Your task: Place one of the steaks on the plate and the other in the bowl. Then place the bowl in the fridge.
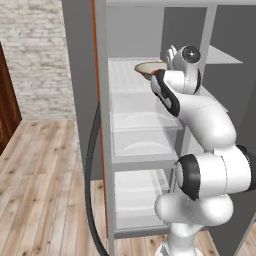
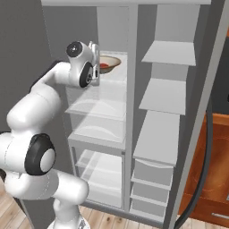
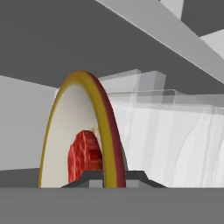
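Observation:
The fridge stands open before me, with pale translucent shelves inside. My gripper is shut on the rim of the beige-tan bowl. It holds the bowl at the level of the top left shelf, just inside the fridge. In the right base view the bowl sits level beside my hand. A deep red steak lies in the bowl, and it shows as a red patch from the right. The plate is out of view.
The fridge's centre post separates the left shelves from grey shelves and drawers on the right. The open door with an orange-red edge stands at my left. Wooden cabinets flank the fridge. The floor is wood planks.

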Robot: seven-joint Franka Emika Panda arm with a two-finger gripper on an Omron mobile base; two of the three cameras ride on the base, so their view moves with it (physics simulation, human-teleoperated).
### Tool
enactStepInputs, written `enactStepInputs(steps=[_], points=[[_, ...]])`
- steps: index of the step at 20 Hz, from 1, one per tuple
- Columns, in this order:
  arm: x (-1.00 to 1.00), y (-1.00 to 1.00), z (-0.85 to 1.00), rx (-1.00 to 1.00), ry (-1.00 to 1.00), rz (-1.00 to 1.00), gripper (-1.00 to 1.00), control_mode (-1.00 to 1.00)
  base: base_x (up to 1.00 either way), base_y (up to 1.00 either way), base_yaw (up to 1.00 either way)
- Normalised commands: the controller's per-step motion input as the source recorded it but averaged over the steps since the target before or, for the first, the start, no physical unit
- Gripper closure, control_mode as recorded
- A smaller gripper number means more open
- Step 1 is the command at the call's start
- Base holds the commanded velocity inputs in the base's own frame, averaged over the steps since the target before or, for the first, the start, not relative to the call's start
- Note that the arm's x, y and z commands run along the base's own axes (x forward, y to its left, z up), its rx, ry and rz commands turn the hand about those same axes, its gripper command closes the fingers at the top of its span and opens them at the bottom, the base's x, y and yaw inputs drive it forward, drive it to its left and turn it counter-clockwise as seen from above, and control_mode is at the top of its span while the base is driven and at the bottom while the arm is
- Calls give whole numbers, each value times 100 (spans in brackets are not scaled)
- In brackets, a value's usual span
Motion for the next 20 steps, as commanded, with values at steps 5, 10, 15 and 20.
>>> enactStepInputs(steps=[5,10,15,20], points=[[48,0,-19,0,-10,0,100,-100,0,0,0],[22,0,-13,0,13,-2,100,-100,0,0,0],[26,2,7,-2,26,0,100,-100,0,0,0],[15,0,0,0,8,0,100,-100,0,0,0]])
